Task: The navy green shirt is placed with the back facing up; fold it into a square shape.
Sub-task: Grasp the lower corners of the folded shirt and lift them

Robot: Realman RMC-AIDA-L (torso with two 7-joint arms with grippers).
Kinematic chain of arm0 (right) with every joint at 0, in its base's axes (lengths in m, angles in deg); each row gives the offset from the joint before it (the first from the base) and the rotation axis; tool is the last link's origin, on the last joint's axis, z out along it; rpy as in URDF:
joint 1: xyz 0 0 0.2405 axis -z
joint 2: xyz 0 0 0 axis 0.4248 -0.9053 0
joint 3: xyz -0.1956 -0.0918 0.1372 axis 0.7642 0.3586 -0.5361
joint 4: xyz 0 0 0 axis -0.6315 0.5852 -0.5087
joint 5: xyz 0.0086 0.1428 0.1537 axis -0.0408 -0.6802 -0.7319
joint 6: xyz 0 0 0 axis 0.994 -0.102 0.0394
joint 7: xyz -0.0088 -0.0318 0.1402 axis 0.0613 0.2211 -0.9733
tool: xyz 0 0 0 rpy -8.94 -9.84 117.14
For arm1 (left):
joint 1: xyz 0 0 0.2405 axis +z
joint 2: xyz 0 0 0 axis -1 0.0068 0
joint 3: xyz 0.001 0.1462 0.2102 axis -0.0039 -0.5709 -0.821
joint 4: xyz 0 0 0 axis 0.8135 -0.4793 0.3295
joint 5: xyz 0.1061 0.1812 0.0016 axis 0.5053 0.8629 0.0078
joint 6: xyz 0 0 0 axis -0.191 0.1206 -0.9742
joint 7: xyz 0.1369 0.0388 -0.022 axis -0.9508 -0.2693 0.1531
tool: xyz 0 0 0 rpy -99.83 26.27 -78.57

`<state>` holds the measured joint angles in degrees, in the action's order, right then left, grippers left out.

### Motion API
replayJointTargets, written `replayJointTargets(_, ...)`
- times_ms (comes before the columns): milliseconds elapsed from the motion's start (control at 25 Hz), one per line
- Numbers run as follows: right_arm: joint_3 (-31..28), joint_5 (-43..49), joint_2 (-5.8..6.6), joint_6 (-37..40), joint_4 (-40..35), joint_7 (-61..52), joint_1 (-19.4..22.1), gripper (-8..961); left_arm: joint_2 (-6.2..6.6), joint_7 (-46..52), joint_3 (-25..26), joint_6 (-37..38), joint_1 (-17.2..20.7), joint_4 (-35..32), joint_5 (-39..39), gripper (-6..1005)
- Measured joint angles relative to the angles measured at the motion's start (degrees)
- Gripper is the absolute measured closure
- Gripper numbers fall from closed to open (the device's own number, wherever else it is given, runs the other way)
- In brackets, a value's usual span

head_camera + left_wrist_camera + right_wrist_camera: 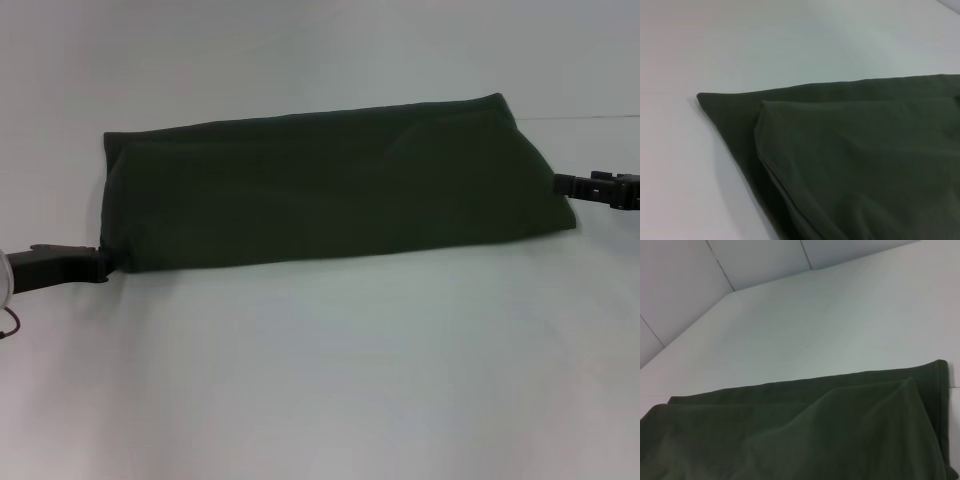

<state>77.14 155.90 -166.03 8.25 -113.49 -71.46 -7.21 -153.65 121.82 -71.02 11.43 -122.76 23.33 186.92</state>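
Observation:
The navy green shirt (330, 185) lies on the white table (330, 370) as a long dark band running from left to right, plain side up, with one layer folded over another. My left gripper (103, 262) sits low at the band's near-left corner, touching the cloth. My right gripper (560, 183) is at the band's right end, above its edge. The left wrist view shows a pointed corner of the shirt (850, 160) with an upper layer lying over a lower one. The right wrist view shows the shirt (805, 435) with stacked edges and a hemmed end.
White table surface surrounds the shirt on all sides, with a broad stretch in front of it. A light wall with panel seams (720, 265) stands behind the table's far edge in the right wrist view.

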Motion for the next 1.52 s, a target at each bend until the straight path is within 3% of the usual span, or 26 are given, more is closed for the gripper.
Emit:
replayJointTargets(360,0.0,1.8,0.18,0.3,-0.2,-2.5,-0.8,147,0.07,1.2,-0.1,0.1,-0.4,-0.1,0.0,938)
replayJointTargets(640,0.0,14.9,0.42,1.3,-3.7,-17.1,-4.4,149,0.43,2.9,-0.1,0.6,-0.9,-0.2,0.0,936)
replayJointTargets(960,0.0,22.9,1.02,1.7,-3.9,-23.9,-7.6,152,0.54,3.0,0.1,0.7,-1.0,-0.2,-0.1,937)
replayJointTargets(1520,0.5,26.6,-0.47,-6.2,-0.9,-25.3,-9.7,154,0.48,2.9,-0.1,0.6,-1.0,0.1,-0.4,936)
